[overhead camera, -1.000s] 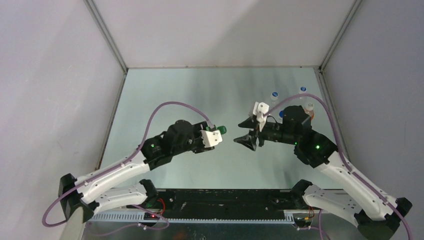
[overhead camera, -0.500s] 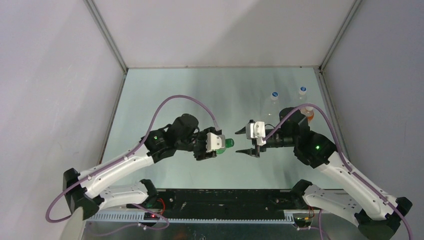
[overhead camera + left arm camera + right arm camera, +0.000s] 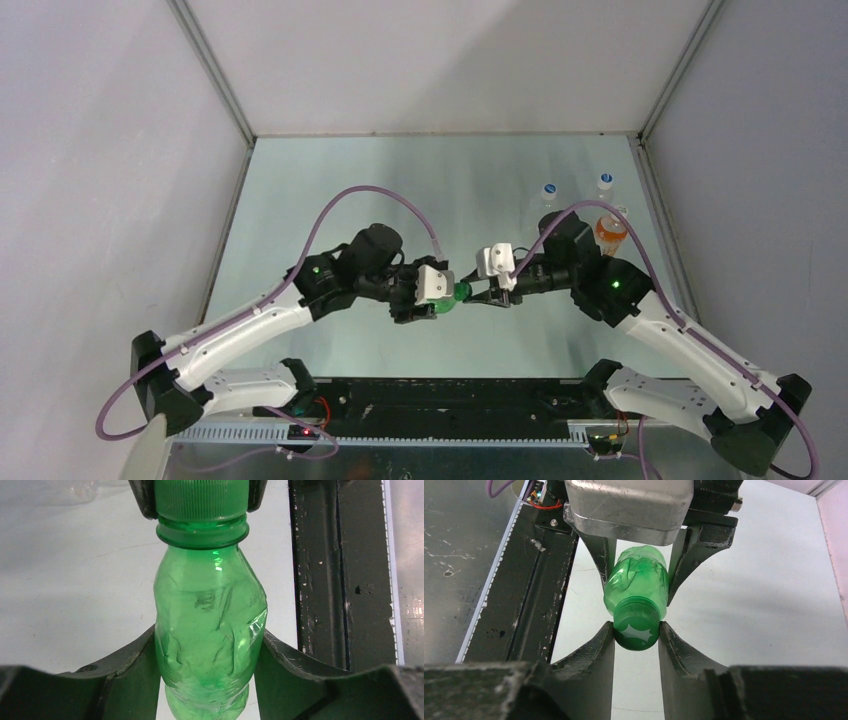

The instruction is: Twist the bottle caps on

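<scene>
My left gripper point(image 3: 209, 647) is shut on a small crumpled green bottle point(image 3: 210, 630) and holds it level above the table. The green cap point(image 3: 202, 500) sits on the bottle's neck. My right gripper point(image 3: 636, 630) is shut on the green cap point(image 3: 636, 625), its fingers point(image 3: 596, 655) pressing both sides. In the top view the two grippers meet at the green bottle point(image 3: 455, 293) in the middle. Two clear bottles with white-and-blue caps point(image 3: 548, 190) point(image 3: 605, 180) stand at the back right. The solid blue cap is out of view.
An orange-filled bottle with a plain white cap point(image 3: 612, 228) stands at the right behind my right arm. A black rail point(image 3: 450, 395) runs along the table's near edge. Grey walls close in the table on three sides.
Both grippers moved toward each other. The right gripper, open before, has closed on the green cap of the bottle that the left gripper holds.
</scene>
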Robot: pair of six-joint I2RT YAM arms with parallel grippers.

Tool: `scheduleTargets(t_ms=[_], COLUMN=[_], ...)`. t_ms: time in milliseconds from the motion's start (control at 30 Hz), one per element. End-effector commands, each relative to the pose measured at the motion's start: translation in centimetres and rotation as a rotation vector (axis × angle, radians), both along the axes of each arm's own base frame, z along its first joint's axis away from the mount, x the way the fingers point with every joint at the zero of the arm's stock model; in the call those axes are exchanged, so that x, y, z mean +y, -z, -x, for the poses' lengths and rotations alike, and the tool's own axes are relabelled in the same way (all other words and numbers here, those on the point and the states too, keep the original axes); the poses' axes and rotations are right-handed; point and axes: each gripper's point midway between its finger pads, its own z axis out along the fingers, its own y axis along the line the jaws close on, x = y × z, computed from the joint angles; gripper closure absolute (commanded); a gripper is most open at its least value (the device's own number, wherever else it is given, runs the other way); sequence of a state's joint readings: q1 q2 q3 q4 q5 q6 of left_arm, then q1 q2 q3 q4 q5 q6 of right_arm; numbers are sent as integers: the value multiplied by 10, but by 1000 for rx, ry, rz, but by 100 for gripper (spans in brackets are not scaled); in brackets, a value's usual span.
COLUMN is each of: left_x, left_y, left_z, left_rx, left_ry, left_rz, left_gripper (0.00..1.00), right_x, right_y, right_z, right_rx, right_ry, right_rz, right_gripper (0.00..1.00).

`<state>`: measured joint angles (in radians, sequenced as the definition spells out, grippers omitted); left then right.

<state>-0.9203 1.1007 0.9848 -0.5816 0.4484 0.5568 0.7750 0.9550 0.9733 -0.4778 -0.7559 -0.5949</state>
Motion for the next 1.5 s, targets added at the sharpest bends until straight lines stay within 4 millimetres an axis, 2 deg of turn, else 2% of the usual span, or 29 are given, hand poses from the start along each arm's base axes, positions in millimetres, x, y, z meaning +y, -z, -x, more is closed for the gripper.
scheduleTargets(t_ms=[0,67,100,133,233,267,300,333,367,400,433,467,500,533,567,633,667,700,733,767,800,900,1000,1067,1200,1467], left_x=[-8,-7,-6,-5,-7,0,-7,3,-1,-3,9,3,10,7,6,2,4,0,6,0,5,-2,-4,-7,-14,-21], left_y=[-22,-21,-21,-20,-24,-21,-28,-22,-23,-36,-28,-37,-31,-33,-29,-24,-17,-15,-9,-7,-2,-3,4,3,-7,-10], left_z=[-2,-5,-6,-11,-25,-37,-39,-51,-52,-61,-69,-70,-74,-73,-72,-67,-66,-60,-60,-51,-52,-28,-9,-3,-1,2], left_rx=[-31,-40,-47,-63,-154,-217,-280,-348,-406,-492,-548,-594,-622,-627,-620,-588,-557,-519,-475,-420,-372,-234,-117,-86,-72,-43], left_ry=[33,26,23,4,-63,-130,-138,-222,-235,-299,-373,-395,-439,-446,-439,-411,-405,-364,-364,-304,-311,-174,-71,-35,-15,15], left_rz=[49,32,27,18,17,-15,10,-29,-8,20,-16,29,9,31,28,38,20,37,21,43,34,82,53,45,73,70], left_gripper=[81,81,81,81,81,81,81,81,81,81,82,82,83,83,83,84,84,84,84,84,84,83,83,83,83,83], right_x=[6,8,9,10,13,14,14,14,14,12,11,8,9,6,7,7,7,5,2,-1,-3,-14,-18,-18,-15,-13], right_y=[-18,-19,-19,-20,-17,-17,-16,-15,-15,-14,-14,-12,-15,-12,-18,-26,-29,-31,-28,-30,-30,-28,-29,-31,-29,-24], right_z=[1,2,2,2,-8,-13,-18,-27,-29,-37,-38,-45,-48,-51,-54,-46,-43,-36,-33,-29,-28,-21,-13,-5,10,14], right_rx=[-1,48,71,124,260,349,393,502,615,649,722,736,756,750,711,599,550,439,391,298,260,109,15,-52,-41,-25], right_ry=[-15,-2,6,30,154,236,288,409,488,563,614,670,690,713,699,592,547,463,432,374,350,249,167,86,-23,-57], right_rz=[-37,-45,-47,-52,-50,-57,-60,-78,-94,-108,-129,-147,-176,-190,-215,-218,-211,-190,-166,-154,-143,-108,-97,-103,-92,-66], right_gripper=[73,86,97,100,100,100,100,100,100,100,100,100,100,100,100,94,81,75,65,61,56,53,51,50,50,52])
